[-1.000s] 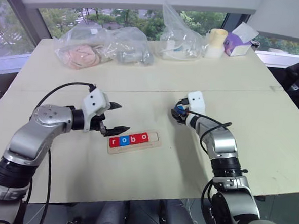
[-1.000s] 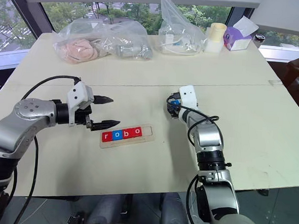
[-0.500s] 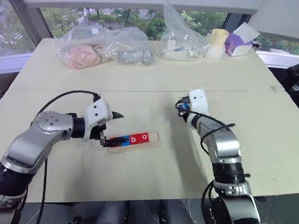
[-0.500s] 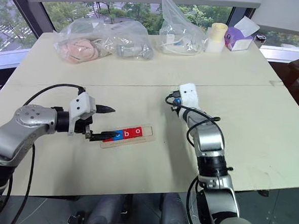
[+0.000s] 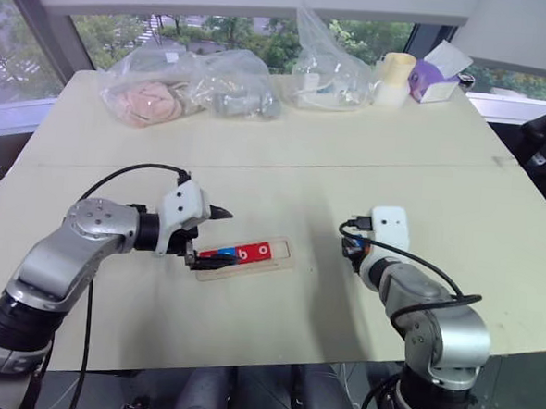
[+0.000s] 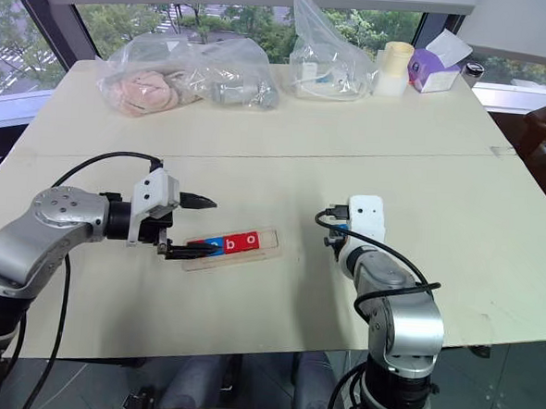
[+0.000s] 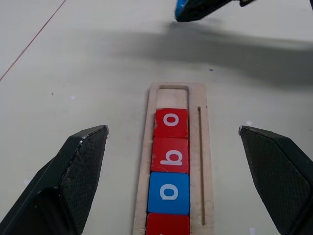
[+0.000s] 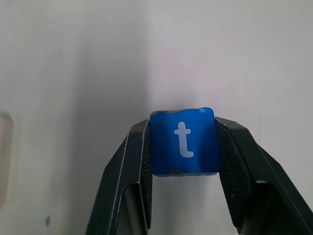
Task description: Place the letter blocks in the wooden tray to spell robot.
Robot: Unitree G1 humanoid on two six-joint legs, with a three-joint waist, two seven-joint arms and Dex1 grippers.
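Meanwhile, the right gripper (image 8: pixel 183 147) had its fingers clamped on the blue t block (image 8: pixel 183 142) to the right of the wooden tray (image 7: pixel 173 93), where r, o, b, o blocks (image 7: pixel 169 155) sat, while the left gripper (image 7: pixel 176 171) straddled its left end, fingers apart.

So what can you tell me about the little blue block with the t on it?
The blue t block is a small flat square tile with a white lowercase t on its face and rounded, slightly chipped upper corners. It looks like painted wood. The right gripper pinches it by two opposite edges, jaws shut on it, above the pale table. It is not yet in the wooden tray.
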